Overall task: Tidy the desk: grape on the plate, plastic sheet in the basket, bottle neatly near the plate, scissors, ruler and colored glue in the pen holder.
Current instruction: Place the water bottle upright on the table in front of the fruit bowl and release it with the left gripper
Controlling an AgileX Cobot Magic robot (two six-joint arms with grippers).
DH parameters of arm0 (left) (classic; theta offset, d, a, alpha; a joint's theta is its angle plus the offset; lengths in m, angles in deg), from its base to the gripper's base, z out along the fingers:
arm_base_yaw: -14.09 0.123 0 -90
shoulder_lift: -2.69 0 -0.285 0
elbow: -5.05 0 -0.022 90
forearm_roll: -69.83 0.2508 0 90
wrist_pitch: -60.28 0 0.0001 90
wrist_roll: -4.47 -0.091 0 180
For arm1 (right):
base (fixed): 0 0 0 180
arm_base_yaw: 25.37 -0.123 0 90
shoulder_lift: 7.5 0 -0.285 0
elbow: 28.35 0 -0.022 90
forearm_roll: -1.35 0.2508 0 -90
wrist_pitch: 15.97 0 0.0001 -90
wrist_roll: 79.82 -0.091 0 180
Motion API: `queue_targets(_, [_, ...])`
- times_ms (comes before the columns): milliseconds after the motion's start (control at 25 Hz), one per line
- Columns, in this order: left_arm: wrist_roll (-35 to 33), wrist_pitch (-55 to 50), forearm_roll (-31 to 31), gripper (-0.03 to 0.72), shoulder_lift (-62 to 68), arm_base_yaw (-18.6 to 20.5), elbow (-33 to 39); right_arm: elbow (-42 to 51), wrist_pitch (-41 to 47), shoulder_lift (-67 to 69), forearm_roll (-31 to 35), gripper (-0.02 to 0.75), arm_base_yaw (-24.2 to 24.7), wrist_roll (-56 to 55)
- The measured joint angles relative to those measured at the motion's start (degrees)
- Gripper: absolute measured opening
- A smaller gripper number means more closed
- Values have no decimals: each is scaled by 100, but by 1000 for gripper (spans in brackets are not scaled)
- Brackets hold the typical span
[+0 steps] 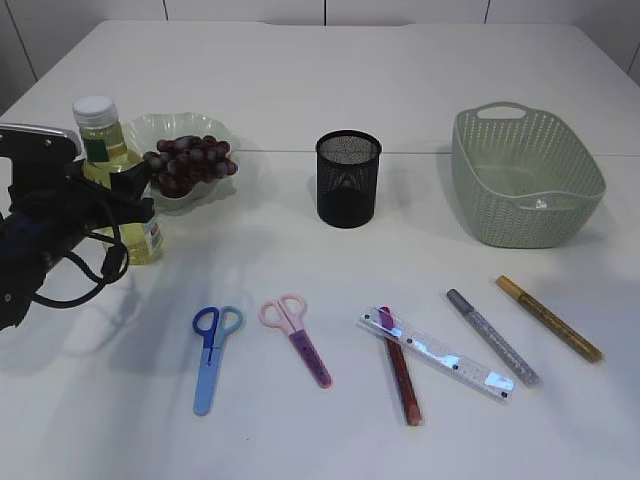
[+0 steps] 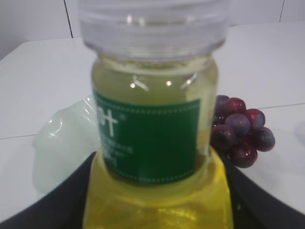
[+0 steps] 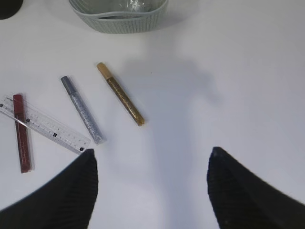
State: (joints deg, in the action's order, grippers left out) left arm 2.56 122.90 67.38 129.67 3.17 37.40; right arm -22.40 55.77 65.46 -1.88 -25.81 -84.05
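Left gripper clasps upright bottle of yellow liquid, green-labelled, white-capped.

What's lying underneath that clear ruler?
A red glitter glue tube lies crossed under the ruler. It shows through the clear plastic; nothing else appears beneath.

Bright even light from overhead, soft shadows under my arms on the white table. Bottle in my left wrist view blurry, too close, small glare spots on it. Right wrist view sharp, my fingers dark
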Motion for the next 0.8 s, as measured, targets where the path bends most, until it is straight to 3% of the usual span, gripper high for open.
queue_targets(400, [0, 0, 22, 510, 0, 0, 0, 0, 0, 0, 0, 557, 0, 0])
queue_targets(800, [0, -449, 44, 517, -267, 0, 41, 0, 0, 0, 0, 557, 0, 0])
